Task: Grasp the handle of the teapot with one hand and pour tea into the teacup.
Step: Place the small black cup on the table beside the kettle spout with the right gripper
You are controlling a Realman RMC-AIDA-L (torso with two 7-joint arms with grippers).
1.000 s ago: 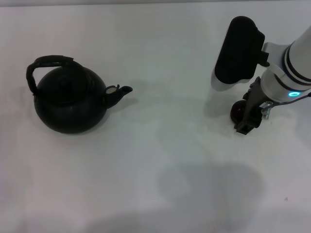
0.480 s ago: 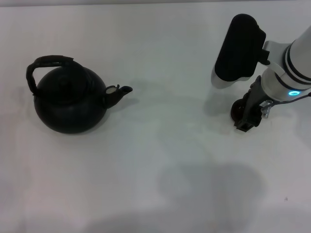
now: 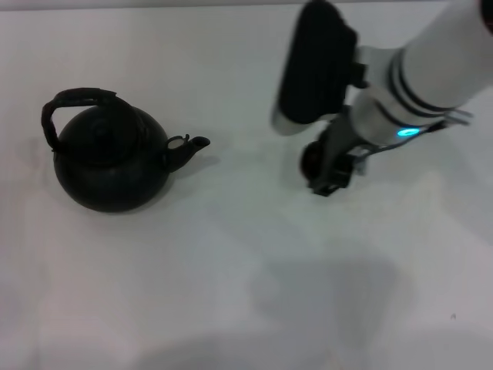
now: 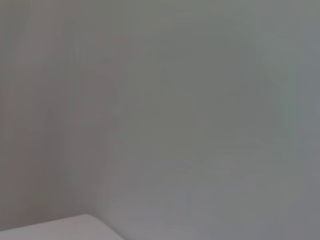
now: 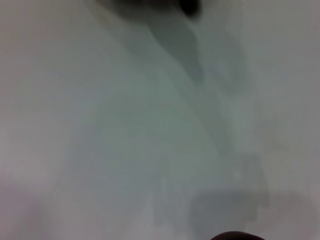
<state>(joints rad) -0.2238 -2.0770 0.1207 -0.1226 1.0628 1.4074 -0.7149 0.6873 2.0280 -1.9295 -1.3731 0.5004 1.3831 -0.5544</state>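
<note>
We judge the cup is being brought toward the pot. Our right gripper [image 3: 327,173] hangs over the tabletop [image 3: 231,270] between centre and right, jaws apparently closed on the teacup [image 3: 312,160]. The teapot [image 3: 112,158] sits at left, handle [image 3: 73,104] untouched, spout facing right. Next: set the cup near the spout. The left arm is unseen.

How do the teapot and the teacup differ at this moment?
The teapot is far larger than the teacup. The teapot stands alone on the table; the teacup sits in the right gripper. The teapot has a handle and spout; the teacup shows neither. Both are dark.
</note>
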